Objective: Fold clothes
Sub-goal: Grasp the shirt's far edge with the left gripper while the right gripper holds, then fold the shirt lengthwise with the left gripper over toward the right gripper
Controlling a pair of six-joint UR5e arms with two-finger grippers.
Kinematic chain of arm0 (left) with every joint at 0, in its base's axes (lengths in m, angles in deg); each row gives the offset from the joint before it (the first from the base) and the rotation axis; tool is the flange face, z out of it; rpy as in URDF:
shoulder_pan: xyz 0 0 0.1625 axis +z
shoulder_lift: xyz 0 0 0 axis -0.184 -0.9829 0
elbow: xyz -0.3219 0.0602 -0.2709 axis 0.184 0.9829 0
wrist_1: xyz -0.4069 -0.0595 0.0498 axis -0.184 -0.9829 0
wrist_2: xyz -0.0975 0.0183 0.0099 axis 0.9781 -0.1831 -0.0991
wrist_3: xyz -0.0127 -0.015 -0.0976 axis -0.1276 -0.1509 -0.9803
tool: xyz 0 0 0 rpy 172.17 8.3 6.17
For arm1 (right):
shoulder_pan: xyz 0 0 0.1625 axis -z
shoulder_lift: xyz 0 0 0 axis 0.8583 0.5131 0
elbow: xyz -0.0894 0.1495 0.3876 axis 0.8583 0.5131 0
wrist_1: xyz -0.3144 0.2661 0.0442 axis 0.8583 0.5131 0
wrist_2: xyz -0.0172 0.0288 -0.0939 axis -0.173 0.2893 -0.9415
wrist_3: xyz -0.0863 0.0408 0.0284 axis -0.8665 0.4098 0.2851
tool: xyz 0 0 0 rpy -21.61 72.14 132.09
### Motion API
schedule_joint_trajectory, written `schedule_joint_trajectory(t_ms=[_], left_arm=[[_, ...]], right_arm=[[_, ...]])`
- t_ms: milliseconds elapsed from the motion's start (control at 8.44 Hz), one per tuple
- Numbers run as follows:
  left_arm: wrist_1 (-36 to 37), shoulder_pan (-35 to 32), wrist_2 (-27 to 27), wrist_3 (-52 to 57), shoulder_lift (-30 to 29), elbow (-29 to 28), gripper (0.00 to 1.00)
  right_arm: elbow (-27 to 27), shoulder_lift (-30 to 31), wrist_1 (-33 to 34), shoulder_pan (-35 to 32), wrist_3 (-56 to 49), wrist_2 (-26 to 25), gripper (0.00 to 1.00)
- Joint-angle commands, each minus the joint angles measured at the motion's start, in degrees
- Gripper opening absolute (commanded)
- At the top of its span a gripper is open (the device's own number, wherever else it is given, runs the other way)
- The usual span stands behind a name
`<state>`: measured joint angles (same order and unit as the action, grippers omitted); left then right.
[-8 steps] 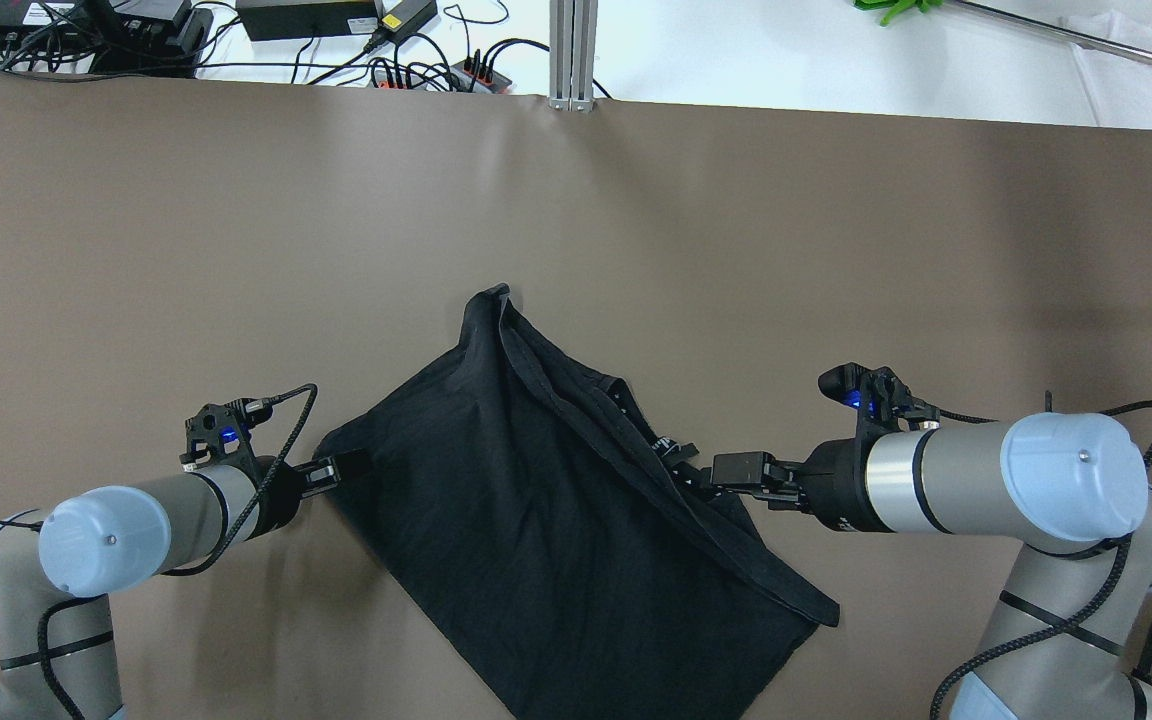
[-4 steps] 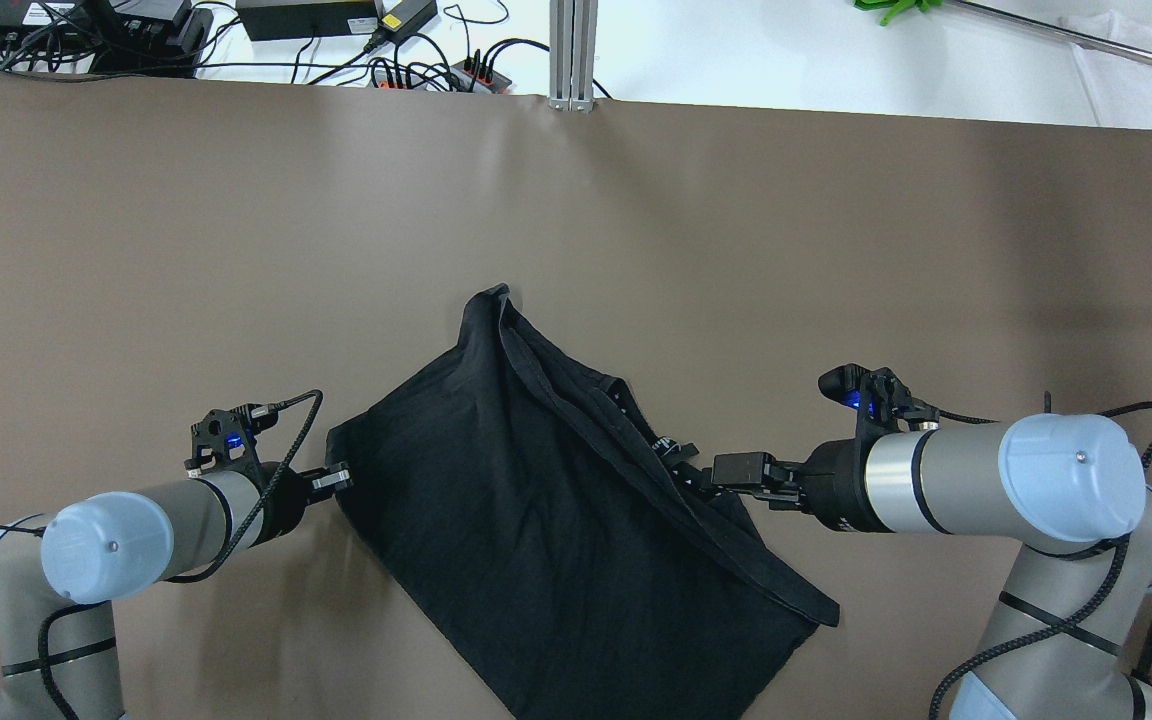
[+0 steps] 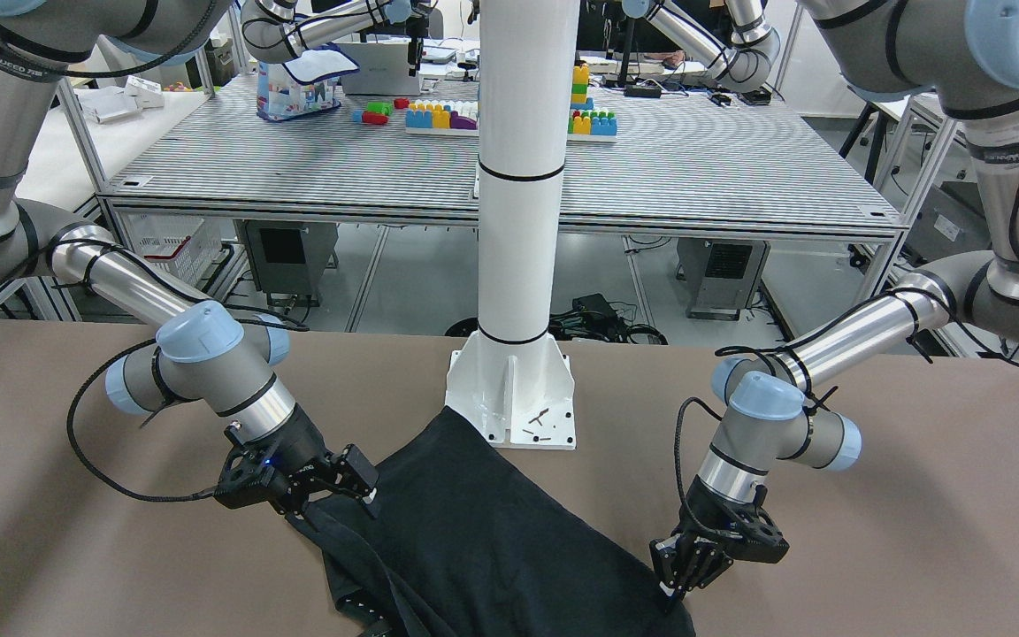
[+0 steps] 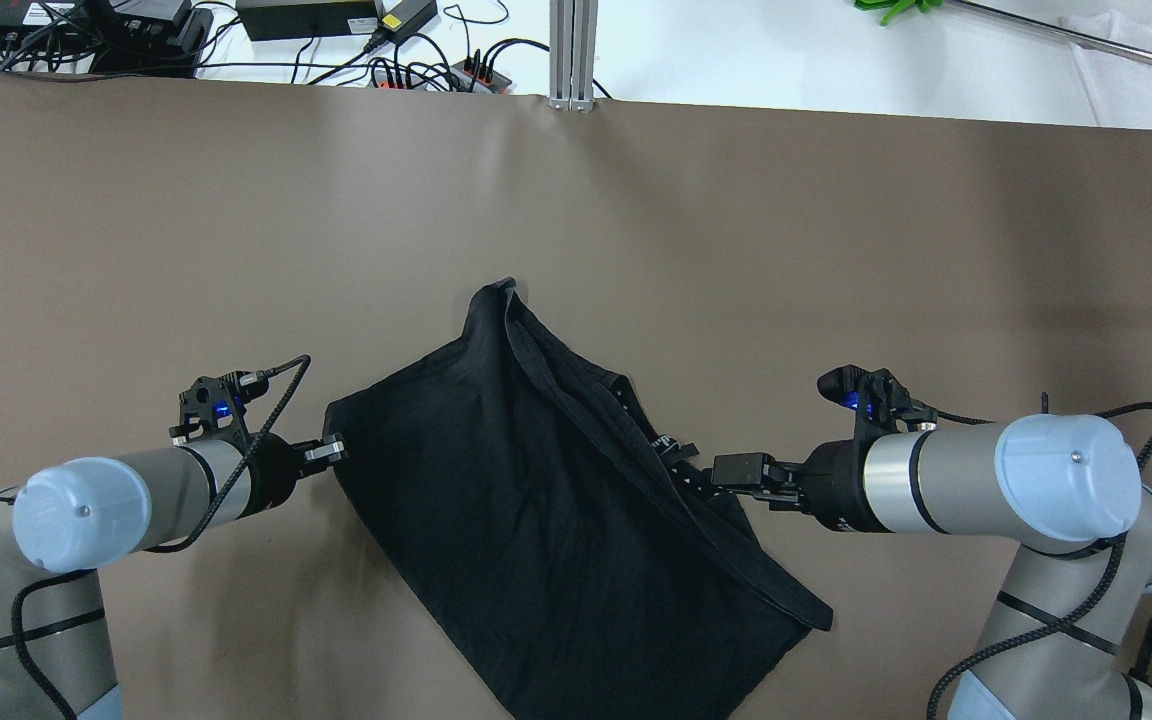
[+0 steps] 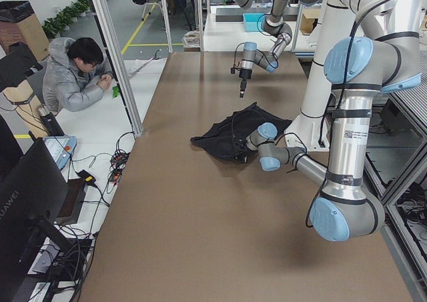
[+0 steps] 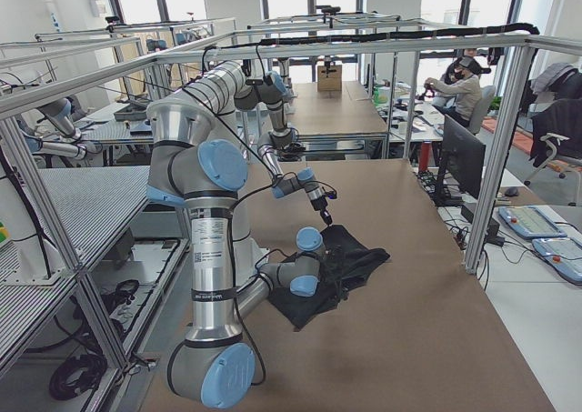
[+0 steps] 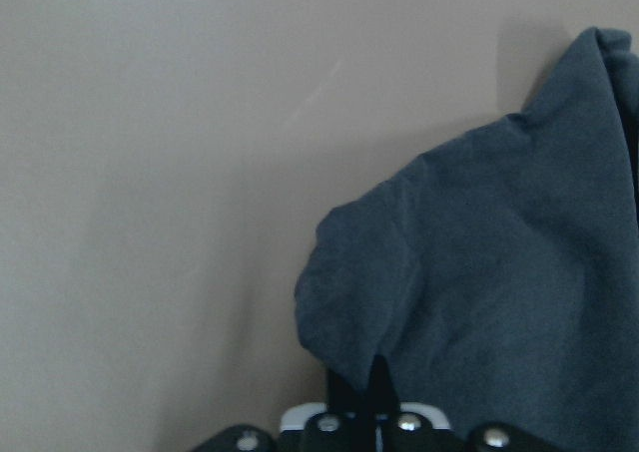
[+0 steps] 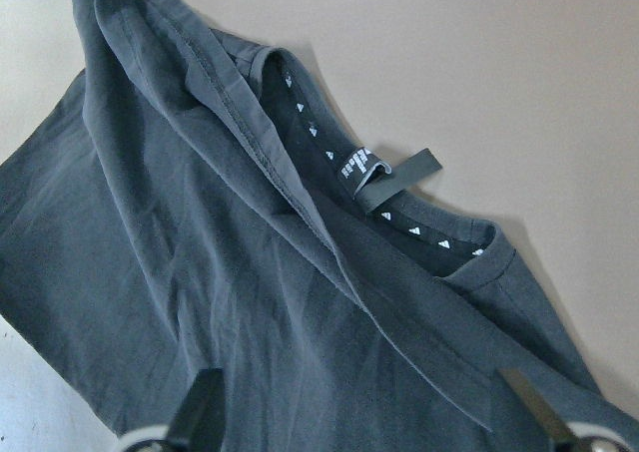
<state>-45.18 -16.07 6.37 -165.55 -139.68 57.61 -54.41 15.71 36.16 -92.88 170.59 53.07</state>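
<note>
The black garment [image 4: 536,510] lies rumpled at the table's middle, one hemmed layer folded over its right side. Its collar with a label [image 8: 369,168] shows in the right wrist view. My left gripper [image 4: 331,452] is shut on the garment's left corner; the left wrist view shows the closed fingertips [image 7: 377,377] pinching the cloth edge [image 7: 339,302]. My right gripper [image 4: 691,472] is open at the garment's right edge by the collar, its fingers [image 8: 205,407] spread wide over the cloth. In the front view the left gripper [image 3: 678,579] is on the right and the right gripper [image 3: 366,491] on the left.
The white pole's base plate [image 3: 509,398] stands at the robot's side of the brown table [image 4: 836,250], touching the garment's near edge. Cables and power supplies [image 4: 336,25] lie beyond the far edge. An operator [image 5: 77,82] sits off the table.
My left gripper has drawn back a little to the left and slightly away from the robot, with the garment's corner in it. The right arm has hardly moved.
</note>
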Motion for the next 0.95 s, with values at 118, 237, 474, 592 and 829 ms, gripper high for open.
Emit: schedule_joint_trajectory(t_ms=[118, 237, 474, 592, 829], left_arm=[[4.27, -7.15, 0.18, 4.67, -7.18, -4.71, 0.00], [4.38, -8.65, 0.18, 5.29, -12.45, -9.45, 0.00], [4.29, -11.37, 0.18, 6.26, -22.21, -19.29, 0.00], [4.21, -12.35, 0.18, 6.26, -26.61, -23.95, 0.00], [3.85, -12.53, -0.44, 6.44, -35.31, -33.35, 0.00]], right_arm=[[-0.07, 0.05, -0.09, 0.18, 0.09, 0.00, 0.94], [-0.16, 0.06, -0.26, 0.27, 0.35, 0.00, 0.94], [-0.08, 0.06, -0.26, 0.62, 0.79, -0.09, 0.94], [-0.07, 0.06, -0.26, 0.62, 0.79, -0.35, 0.94], [-0.16, -0.03, -0.35, 0.71, 0.79, -0.35, 0.94]])
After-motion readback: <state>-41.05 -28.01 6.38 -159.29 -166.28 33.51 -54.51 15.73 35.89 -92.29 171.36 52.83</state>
